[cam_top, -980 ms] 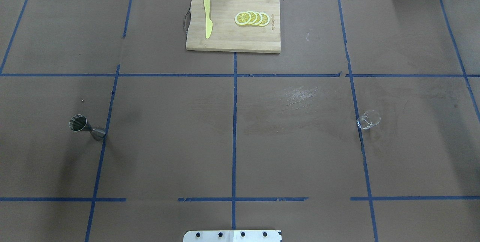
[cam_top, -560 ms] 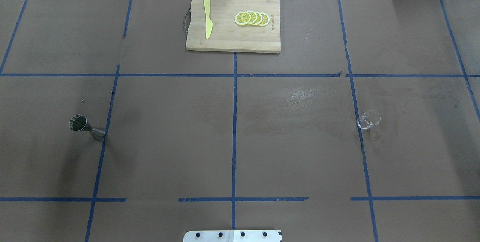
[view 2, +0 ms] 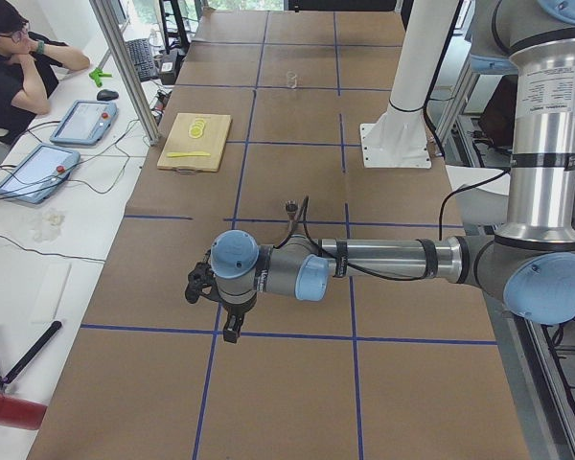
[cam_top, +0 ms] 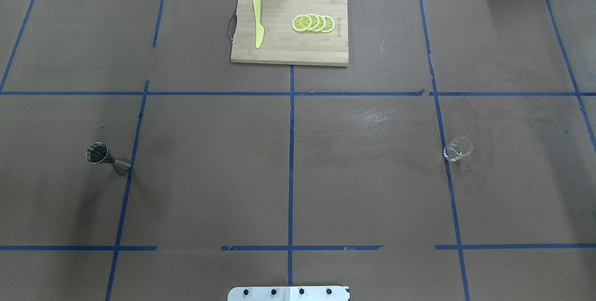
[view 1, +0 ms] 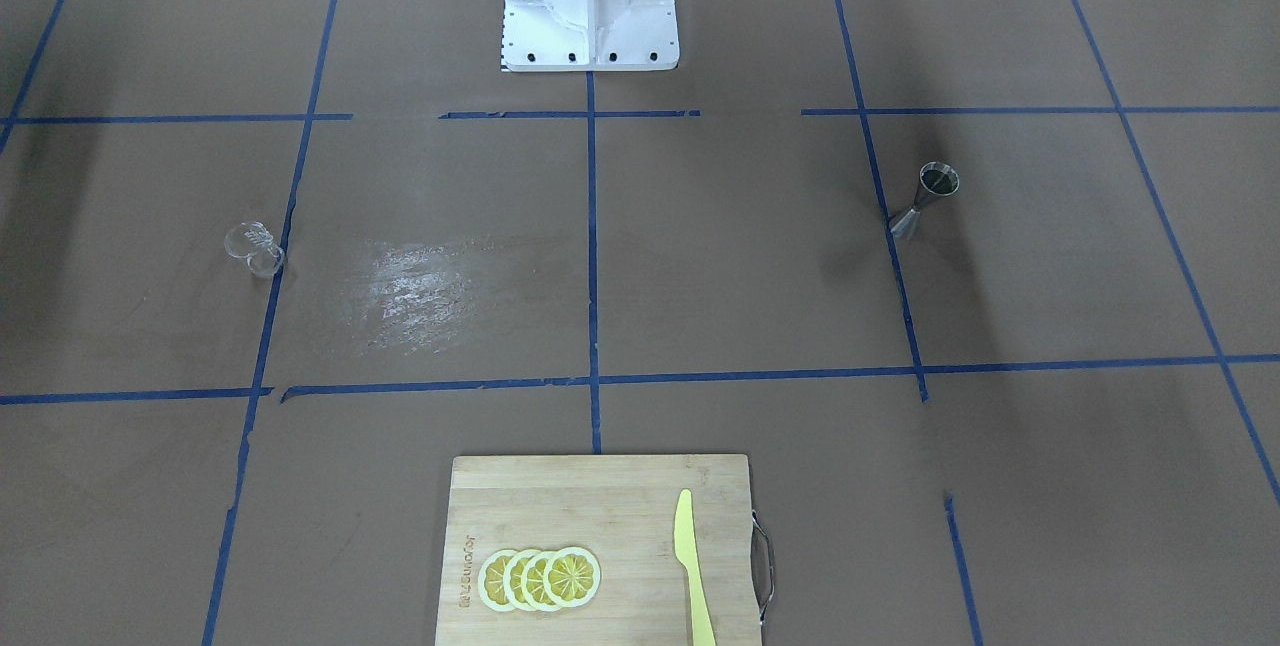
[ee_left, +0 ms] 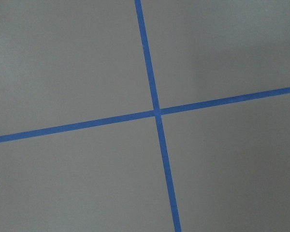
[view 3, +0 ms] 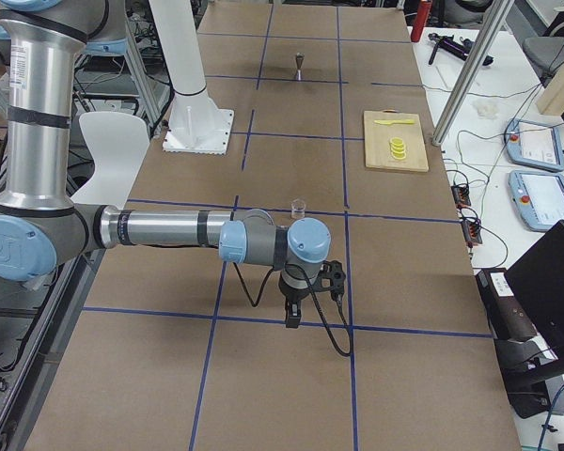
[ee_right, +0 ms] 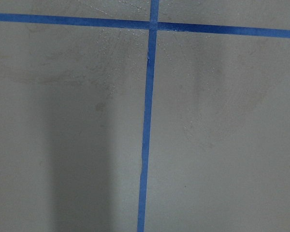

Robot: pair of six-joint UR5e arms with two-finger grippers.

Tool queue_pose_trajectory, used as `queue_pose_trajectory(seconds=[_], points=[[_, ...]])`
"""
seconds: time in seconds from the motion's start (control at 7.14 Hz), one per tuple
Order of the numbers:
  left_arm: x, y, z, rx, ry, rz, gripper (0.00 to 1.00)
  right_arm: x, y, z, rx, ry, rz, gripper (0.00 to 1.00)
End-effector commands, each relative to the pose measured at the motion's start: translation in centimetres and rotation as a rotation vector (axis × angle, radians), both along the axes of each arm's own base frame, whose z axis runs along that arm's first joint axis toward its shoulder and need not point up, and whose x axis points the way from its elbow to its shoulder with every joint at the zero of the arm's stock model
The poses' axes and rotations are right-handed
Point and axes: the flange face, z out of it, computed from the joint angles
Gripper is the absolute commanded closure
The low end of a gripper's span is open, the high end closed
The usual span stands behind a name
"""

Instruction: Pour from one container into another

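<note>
The clear glass cup (cam_top: 457, 148) stands upright on the brown paper at the table's right side, and is also seen as the cup (view 1: 252, 248) (view 3: 299, 208) (view 2: 291, 80). The silver hourglass jigger (cam_top: 108, 158) stands upright at the left, also seen as the jigger (view 1: 925, 198) (view 2: 290, 207) (view 3: 300, 65). Neither arm appears in the overhead or front views. My left gripper (view 2: 230, 331) hangs over the table's left end, well away from the jigger. My right gripper (view 3: 290, 318) hangs over the right end, short of the cup. Both are open. Both wrist views hold only paper and blue tape.
A wooden cutting board (cam_top: 279, 44) with lemon slices (cam_top: 313, 23) and a yellow knife (cam_top: 257, 28) lies at the far middle. A scuffed pale patch (cam_top: 372, 119) marks the paper. The robot's white base (view 1: 590, 1) is at the near middle. A seated person (view 2: 19, 57) and tablets (view 2: 36, 171) are beside the table.
</note>
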Motion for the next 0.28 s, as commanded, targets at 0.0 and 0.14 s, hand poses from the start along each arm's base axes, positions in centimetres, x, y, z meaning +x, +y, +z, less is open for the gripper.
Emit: queue_pose_trajectory(seconds=[0.0, 0.14], points=[[-0.01, 0.14, 0.14, -0.004, 0.000, 0.000, 0.00, 0.01, 0.13, 0.19, -0.004, 0.001, 0.000, 0.00], [-0.01, 0.13, 0.07, -0.002, 0.000, 0.000, 0.00, 0.02, 0.28, 0.32, -0.007, 0.002, 0.000, 0.00]])
